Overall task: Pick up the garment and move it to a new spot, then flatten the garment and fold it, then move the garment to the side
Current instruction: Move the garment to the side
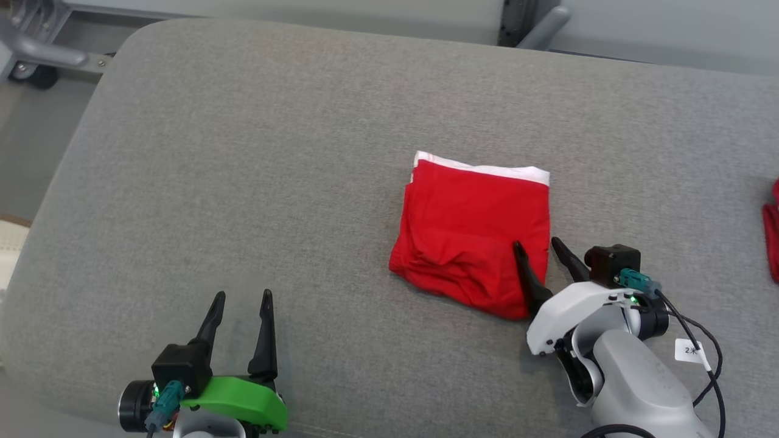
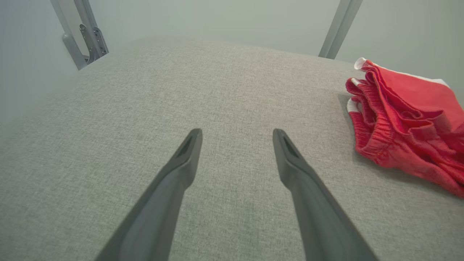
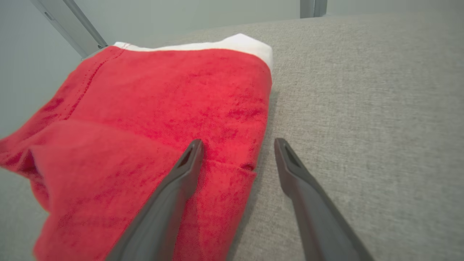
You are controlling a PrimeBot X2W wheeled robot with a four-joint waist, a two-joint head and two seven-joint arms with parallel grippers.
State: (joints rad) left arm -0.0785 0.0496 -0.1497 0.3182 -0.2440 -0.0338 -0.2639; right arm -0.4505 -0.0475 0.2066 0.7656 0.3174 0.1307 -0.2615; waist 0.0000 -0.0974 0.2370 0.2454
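Garment: a red fabric garment with a white waistband (image 1: 471,231) is seen folded into a rough rectangle, lying on the grey woven padded surface (image 1: 243,182).
Right claw: the right claw (image 1: 536,243) is held wide open with nothing gripped. The garment's near right corner is straddled.
Finger placement: in the right wrist view (image 3: 237,142), one finger is set over the red cloth (image 3: 163,101) and the other over bare grey surface just past the cloth's edge. Whether the cloth is actually touched cannot be told.
Reason, as judged: the edge is bracketed so that all folded layers can be pinched together when the jaws close.
Left claw: the left claw (image 1: 243,294) is also spread fully and is empty. It is parked over bare surface, well apart from the garment.
Reason, as judged: this arm is kept clear so the folded stack is not disturbed.
Loose side: from the left wrist view (image 2: 236,132), the garment (image 2: 406,119) is seen off to the side with its hems bunched and ruffled.
Stage: folding is judged done, and the move to the side is judged not yet made.
Risk: only the top layer may be caught, and the fold could be pulled open.
Other cloth: a second red cloth (image 1: 772,231) is cut off at the frame edge, well beyond the right claw's outer side.
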